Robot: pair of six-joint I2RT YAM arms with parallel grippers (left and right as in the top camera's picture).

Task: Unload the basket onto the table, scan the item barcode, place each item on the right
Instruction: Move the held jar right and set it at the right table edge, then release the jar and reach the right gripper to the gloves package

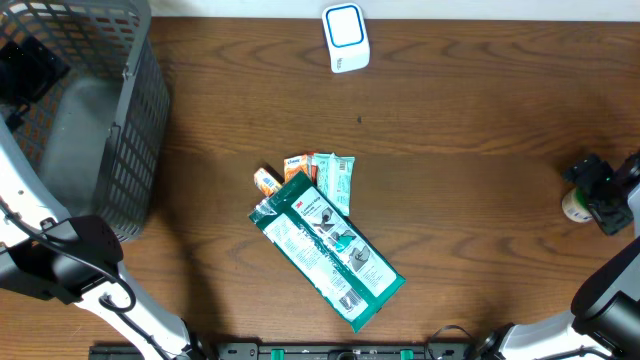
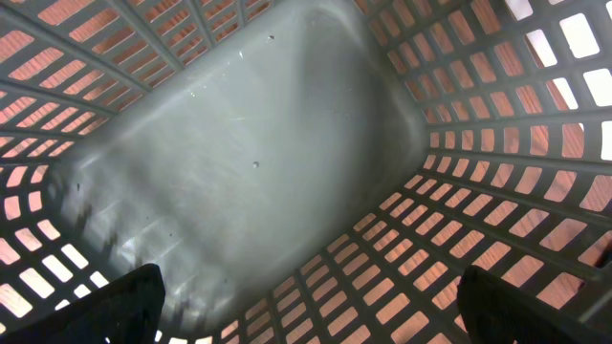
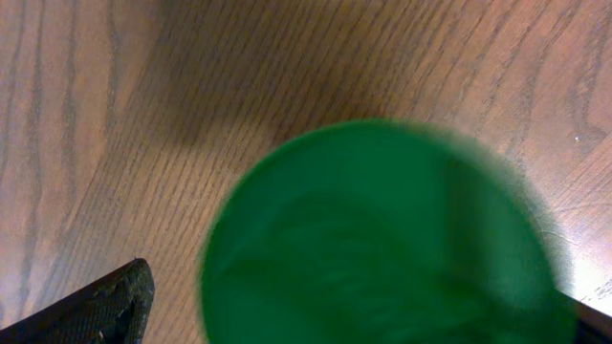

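Note:
A white barcode scanner with a blue face (image 1: 346, 38) stands at the back of the table. In the middle lie a long green package (image 1: 325, 250) and some small snack packets (image 1: 320, 175). At the far right my right gripper (image 1: 603, 197) hangs over a small bottle (image 1: 574, 207). In the right wrist view the bottle's green lid (image 3: 382, 239) is blurred and sits between the spread fingers (image 3: 110, 308), with a gap on the left side. My right gripper (image 3: 359, 311) is open. My left gripper (image 2: 325, 311) is open and empty inside the grey basket (image 2: 239, 143).
The grey mesh basket (image 1: 120, 130) fills the back left corner of the wooden table, with my left arm (image 1: 60, 265) beside and in it. An orange packet (image 1: 267, 181) lies at the left end of the snack packets.

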